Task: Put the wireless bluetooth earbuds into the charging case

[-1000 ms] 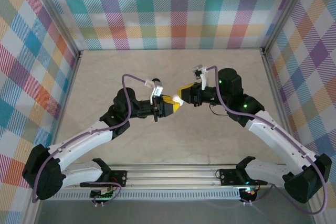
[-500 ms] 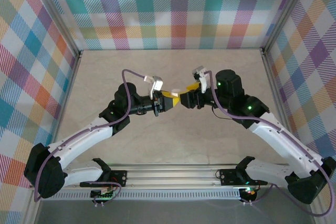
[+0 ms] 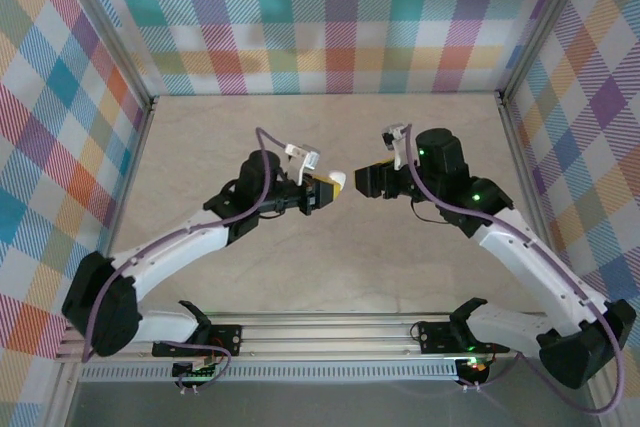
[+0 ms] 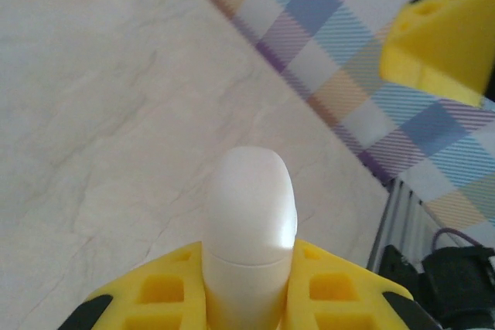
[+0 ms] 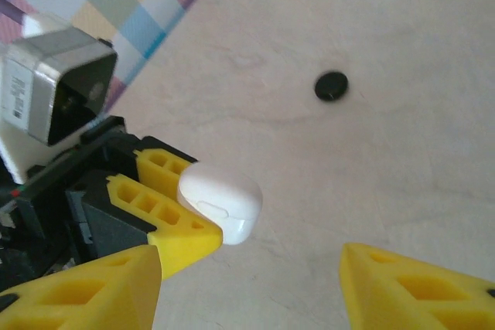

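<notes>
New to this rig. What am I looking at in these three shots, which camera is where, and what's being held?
It is a robot with a left arm and a right arm, bolted side by side at the near edge of a table. The wide shot comes from a fixed camera above and behind them. The other two shots come from a small camera on each wrist, looking out along that arm's yellow fingers. The left tool is shut on a small white case, whose rounded end sticks out past the fingers. The right tool is open, holds nothing, and faces the case from close by. Further off, one small black disc lies on the table.
</notes>
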Robot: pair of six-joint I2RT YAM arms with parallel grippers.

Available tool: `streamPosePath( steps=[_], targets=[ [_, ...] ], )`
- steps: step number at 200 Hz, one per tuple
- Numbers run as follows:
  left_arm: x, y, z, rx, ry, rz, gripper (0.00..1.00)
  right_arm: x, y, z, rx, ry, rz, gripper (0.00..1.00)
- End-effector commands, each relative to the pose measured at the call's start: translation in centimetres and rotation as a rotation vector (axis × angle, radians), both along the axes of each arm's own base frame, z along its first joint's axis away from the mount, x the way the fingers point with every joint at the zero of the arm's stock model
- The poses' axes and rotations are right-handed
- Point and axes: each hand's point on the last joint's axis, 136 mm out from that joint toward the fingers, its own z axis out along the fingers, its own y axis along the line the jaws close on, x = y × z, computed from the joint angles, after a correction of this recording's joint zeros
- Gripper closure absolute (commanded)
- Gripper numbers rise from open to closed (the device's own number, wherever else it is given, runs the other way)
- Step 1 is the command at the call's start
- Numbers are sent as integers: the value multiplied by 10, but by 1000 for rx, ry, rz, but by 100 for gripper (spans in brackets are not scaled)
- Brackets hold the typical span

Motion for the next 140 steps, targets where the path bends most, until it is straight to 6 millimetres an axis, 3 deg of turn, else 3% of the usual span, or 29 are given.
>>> streamPosePath(
  steps=[1,57,87,140],
  targets=[
    [13,2,-22,81,123,66,100,8,-4,-30,0,109,-41,39],
    [51,-11,-93,191,376,214,99,41,-15,-89,-1,253,-101,39],
    [68,-14,-128,207,439,298,95,50,-15,-102,-3,255,-71,39],
    [92,-31,-170,288,515,316,97,56,-23,-131,-28,287,-84,38]
  ],
)
